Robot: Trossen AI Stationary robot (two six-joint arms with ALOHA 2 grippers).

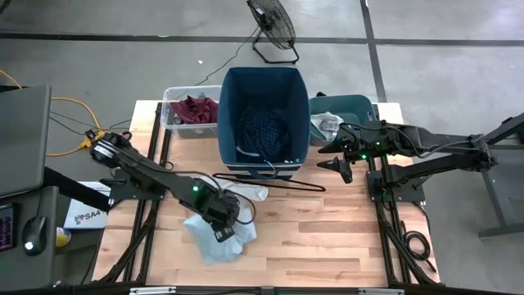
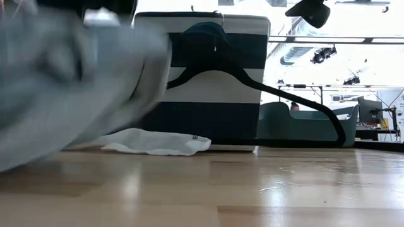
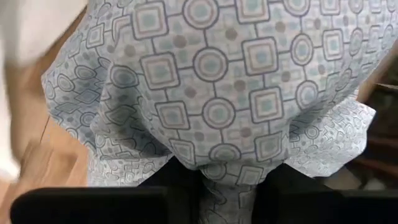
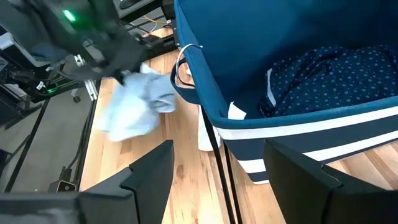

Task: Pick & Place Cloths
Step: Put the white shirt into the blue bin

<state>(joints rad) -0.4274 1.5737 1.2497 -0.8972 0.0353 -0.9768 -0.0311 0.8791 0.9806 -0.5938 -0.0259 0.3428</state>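
My left gripper [image 1: 223, 220] is over the middle of the table, shut on a pale blue-grey cloth [image 1: 211, 239] printed with squares and circles. That cloth fills the left wrist view [image 3: 217, 93] and blurs the left of the low view [image 2: 63, 82]. A white cloth [image 1: 250, 193] lies flat on the table beside it. A navy white-dotted garment [image 1: 264, 131] lies inside the tall blue bin [image 1: 299, 98]. A maroon garment [image 1: 195, 108] sits in a clear tub. My right gripper [image 1: 340, 166] waits open, just right of the blue bin. My left gripper pinches a bunched fold of the pale blue-grey cloth [image 3: 225, 171] between its two fingers [image 3: 180, 186], coming from above. The cloth hangs slack below the gripper [image 4: 134, 109]. Whether its lower end touches the table, I cannot tell.
A thin black wire hanger [image 1: 274, 182] leans against the blue bin's near wall [image 2: 252, 82]. A teal bin [image 1: 354, 105] holding light cloths stands right of the blue bin. Bare wood lies toward the near edge [image 1: 327, 246]. A fan [image 1: 272, 24] stands on the floor beyond.
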